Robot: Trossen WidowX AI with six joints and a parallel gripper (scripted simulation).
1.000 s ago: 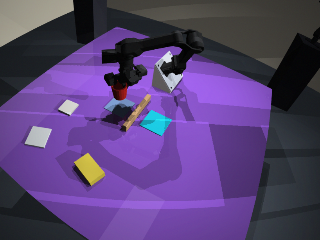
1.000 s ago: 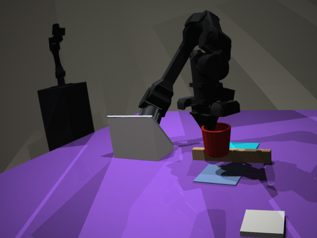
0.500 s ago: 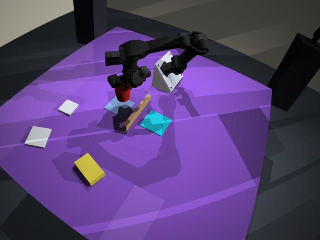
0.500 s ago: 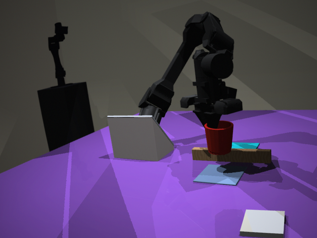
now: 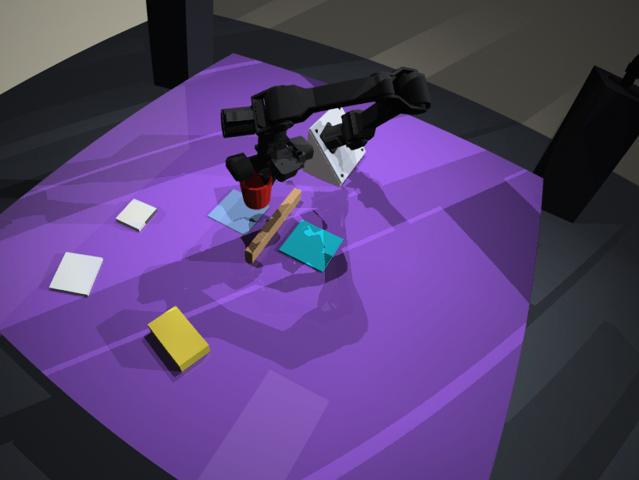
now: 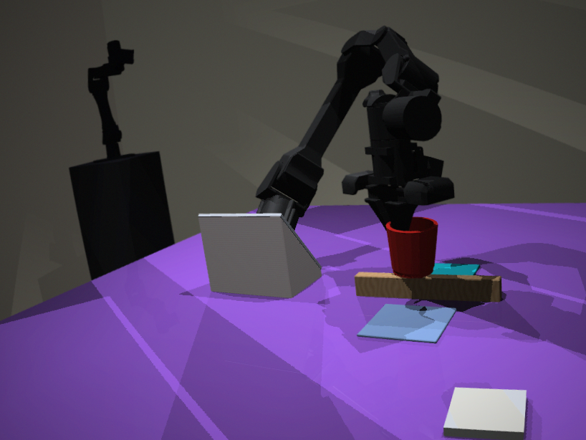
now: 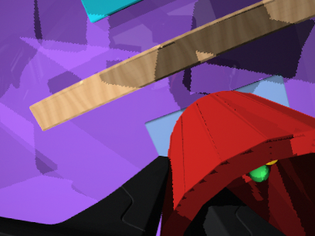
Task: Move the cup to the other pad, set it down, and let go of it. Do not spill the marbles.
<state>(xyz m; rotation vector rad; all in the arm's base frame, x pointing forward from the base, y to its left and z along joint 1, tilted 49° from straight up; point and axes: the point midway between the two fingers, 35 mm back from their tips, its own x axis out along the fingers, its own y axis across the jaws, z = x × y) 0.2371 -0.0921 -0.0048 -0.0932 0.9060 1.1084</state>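
Observation:
The red cup (image 5: 256,195) (image 6: 412,251) (image 7: 220,125) is upright in the air, above the side of the light blue pad (image 5: 226,214) (image 6: 385,327) (image 7: 158,133) nearer the wooden bar. My gripper (image 5: 262,179) (image 6: 396,226) (image 7: 175,169) points down and is shut on the cup's wall, one finger inside and one outside. A green marble (image 7: 259,174) and part of a yellow marble (image 7: 272,162) show inside the cup; the rest of its inside is hidden. The teal pad (image 5: 304,248) (image 6: 456,269) (image 7: 101,11) lies beyond the bar with nothing on it.
The low wooden bar (image 5: 273,224) (image 6: 378,286) (image 7: 69,99) stands between the pads. A white wedge (image 5: 319,161) (image 6: 246,255) is at the arm's base. Two white tiles (image 5: 135,215) (image 5: 77,274) and a yellow block (image 5: 177,336) lie farther off on the purple table top.

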